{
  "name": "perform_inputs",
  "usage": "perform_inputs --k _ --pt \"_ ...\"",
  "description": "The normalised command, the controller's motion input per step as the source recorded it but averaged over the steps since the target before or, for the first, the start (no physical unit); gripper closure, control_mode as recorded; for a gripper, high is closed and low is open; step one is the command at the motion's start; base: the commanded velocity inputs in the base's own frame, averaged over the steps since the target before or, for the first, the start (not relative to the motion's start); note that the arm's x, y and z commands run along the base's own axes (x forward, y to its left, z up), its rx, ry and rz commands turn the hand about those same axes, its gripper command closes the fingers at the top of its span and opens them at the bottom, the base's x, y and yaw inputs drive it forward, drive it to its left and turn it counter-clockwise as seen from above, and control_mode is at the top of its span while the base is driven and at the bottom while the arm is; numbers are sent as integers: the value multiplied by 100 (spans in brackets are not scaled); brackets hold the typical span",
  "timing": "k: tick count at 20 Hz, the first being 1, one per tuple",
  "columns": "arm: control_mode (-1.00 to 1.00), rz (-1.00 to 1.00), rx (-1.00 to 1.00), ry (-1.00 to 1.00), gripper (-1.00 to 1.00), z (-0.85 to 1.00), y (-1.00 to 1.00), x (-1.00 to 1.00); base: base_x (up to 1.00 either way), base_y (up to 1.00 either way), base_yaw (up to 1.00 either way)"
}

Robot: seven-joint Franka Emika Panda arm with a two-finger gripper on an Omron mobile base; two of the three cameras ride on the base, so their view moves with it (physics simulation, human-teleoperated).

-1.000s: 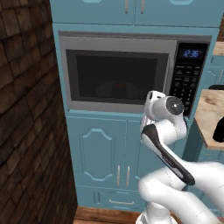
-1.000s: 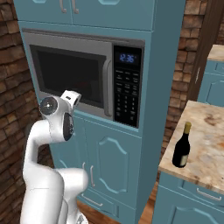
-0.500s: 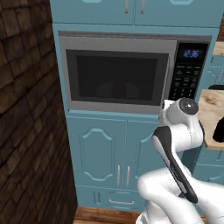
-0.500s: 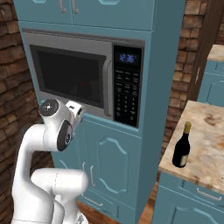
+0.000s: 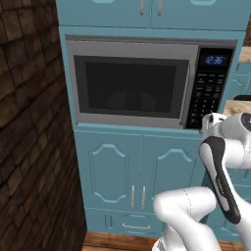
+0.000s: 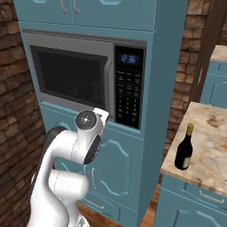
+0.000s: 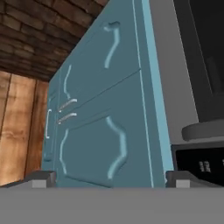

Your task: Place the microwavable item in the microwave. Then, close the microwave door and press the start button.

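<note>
From your left base camera, the microwave door (image 5: 130, 83) is sitting closed, the microwavable item (image 5: 133, 99) showing dimly behind its glass. Your right base camera is showing the wine bottle (image 6: 184, 148) standing on the counter (image 6: 208, 142). Through your hand camera, the fingers (image 7: 111, 179) are standing spread, pinching nothing, with the keypad panel (image 7: 203, 164) just above the right fingertip.

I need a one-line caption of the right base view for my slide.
White robot arm before the built-in grey microwave, its dark-glass door shut; a dark wine bottle with yellow cap stands on the beige stone counter.

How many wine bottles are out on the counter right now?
1. The wine bottle stands upright near the front edge of the stone counter, to the right of the microwave. More could sit beyond the picture's right edge.
</note>
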Motion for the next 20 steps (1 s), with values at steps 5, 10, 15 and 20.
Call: perform_inputs --k 5,10,15,20 --pt "-100 20 19 -42 -100 -18 -16 14 0 0 0" --pt "-100 7 14 -32 -100 0 17 33 0 0 0" --pt "-100 -1 4 -13 -100 0 0 25 0 0 0" --pt "-100 -2 2 0 -100 -1 0 41 0 0 0"
